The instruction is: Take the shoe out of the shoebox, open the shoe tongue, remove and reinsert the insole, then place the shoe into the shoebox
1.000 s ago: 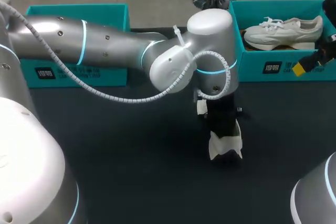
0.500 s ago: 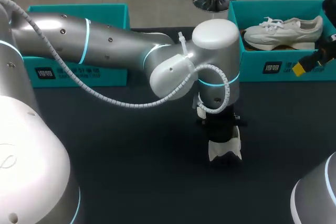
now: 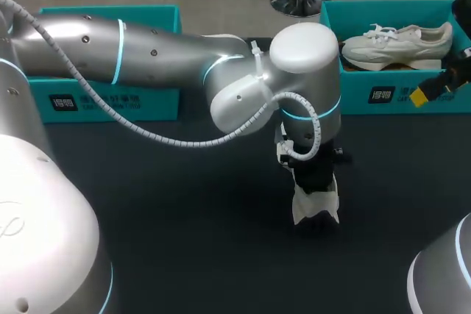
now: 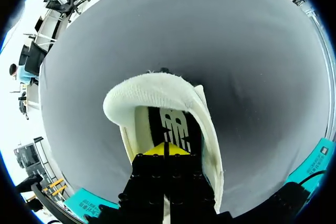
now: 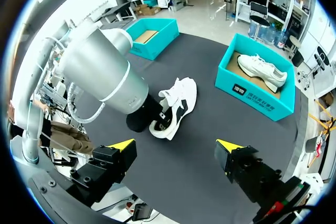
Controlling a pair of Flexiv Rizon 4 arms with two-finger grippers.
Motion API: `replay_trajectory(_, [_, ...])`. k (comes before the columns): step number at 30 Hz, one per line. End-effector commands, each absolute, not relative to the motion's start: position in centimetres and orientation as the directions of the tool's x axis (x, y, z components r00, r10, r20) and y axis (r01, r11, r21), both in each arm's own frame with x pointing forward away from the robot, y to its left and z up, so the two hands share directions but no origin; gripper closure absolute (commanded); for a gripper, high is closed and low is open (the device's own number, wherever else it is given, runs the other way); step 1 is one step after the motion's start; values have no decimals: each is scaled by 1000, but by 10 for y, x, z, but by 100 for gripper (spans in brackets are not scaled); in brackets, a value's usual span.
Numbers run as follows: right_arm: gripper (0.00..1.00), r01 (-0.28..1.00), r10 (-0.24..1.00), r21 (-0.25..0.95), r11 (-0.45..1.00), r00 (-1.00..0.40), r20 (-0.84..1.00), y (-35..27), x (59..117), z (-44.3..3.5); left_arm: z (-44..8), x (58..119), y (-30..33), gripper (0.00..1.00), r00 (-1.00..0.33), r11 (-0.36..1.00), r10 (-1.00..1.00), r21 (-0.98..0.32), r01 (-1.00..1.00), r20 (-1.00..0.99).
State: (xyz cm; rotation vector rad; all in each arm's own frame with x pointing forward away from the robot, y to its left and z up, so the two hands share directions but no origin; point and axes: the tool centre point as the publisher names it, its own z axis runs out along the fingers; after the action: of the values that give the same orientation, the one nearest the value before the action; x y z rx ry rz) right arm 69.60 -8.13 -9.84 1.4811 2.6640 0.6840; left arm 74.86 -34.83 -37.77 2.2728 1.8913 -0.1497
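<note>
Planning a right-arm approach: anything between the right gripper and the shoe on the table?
Nothing: right wrist view shows only bare table between the right gripper and the shoe. The left arm stands at its heel.

Even overhead light fell on the dark desk (image 3: 184,255), which stayed matte and dim in the head view, while the silver shell of the left arm (image 3: 147,56) carried soft white highlights from nine to one o'clock and glowing blue rings. In the left wrist view the shoe (image 4: 157,90) had a brightly lit rim and a shaded inside, and the desk around it washed out to pale grey.
</note>
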Motion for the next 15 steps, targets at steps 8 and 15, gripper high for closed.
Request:
replay_trajectory(8, [0, 807, 813, 376, 456, -549, 193, -80, 699, -98, -362, 760, -338, 100, 201, -174, 969, 182, 968, -143])
replay_trajectory(15, [0, 807, 813, 376, 456, -549, 193, -80, 699, -98, -367, 769, -338, 92, 191, -158, 973, 226, 961, -132])
